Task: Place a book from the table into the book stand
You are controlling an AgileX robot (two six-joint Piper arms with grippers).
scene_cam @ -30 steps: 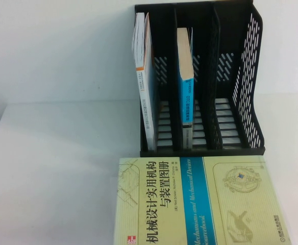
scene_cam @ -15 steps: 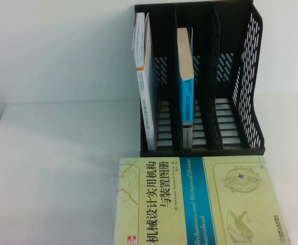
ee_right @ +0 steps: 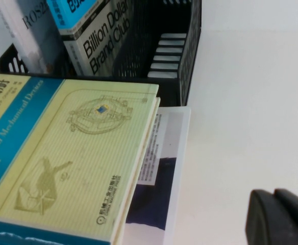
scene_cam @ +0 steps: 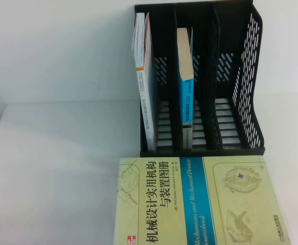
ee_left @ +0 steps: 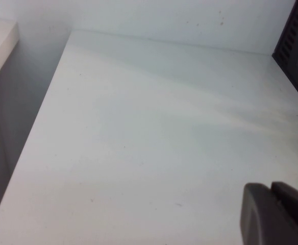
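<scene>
Black book stand (scene_cam: 248, 87) held the book (scene_cam: 185, 76) in its middle slot; the right slot stayed free. Two books were racked, one yellow-green book (scene_cam: 200, 201) lay flat on the table (scene_cam: 62, 168). Left gripper (ee_left: 279, 214) and right gripper (ee_right: 281, 217) were parked low; both were closed.

Non-task books near the rack

A large yellow-green book (scene_cam: 200, 201) with a blue band lies flat just before the rack; a thin white-grey book (scene_cam: 143, 76) stands in its left slot.

Book stand (scene_cam: 251, 76): black perforated plastic, matt; table (scene_cam: 62, 168) smooth white (possibly laminate).
</scene>
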